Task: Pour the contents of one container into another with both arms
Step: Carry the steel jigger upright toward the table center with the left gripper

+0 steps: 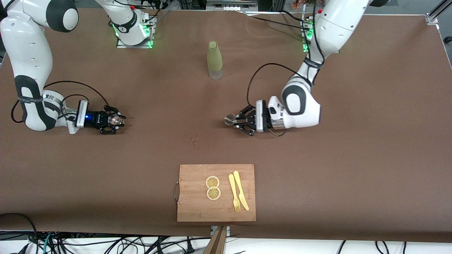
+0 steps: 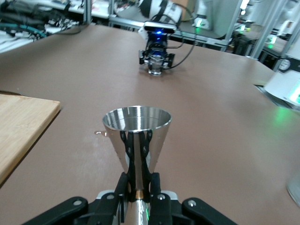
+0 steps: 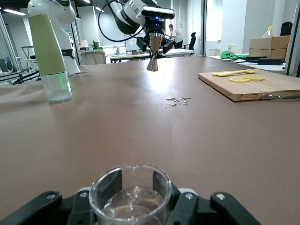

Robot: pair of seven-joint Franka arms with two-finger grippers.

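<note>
The steel jigger (image 1: pixel 230 120) is upright, low over the middle of the table, with my left gripper (image 1: pixel 236 122) shut on its narrow waist. In the left wrist view the jigger's (image 2: pixel 137 129) open top cone rises just ahead of my left gripper (image 2: pixel 137 185). Toward the right arm's end of the table, my right gripper (image 1: pixel 113 120) is part open around the clear glass cup (image 1: pixel 115 120), low at the table. In the right wrist view the cup (image 3: pixel 130 190) sits between the black fingers (image 3: pixel 185 199), and the jigger (image 3: pixel 153 54) shows small in the distance.
An olive-green bottle (image 1: pixel 214 60) stands between the arms' bases. A wooden cutting board (image 1: pixel 192 204) with two lemon slices (image 1: pixel 213 187), a yellow fork and a knife (image 1: pixel 238 190) lies near the front edge. Small crumbs (image 1: pixel 193 139) lie on the brown cloth between the grippers.
</note>
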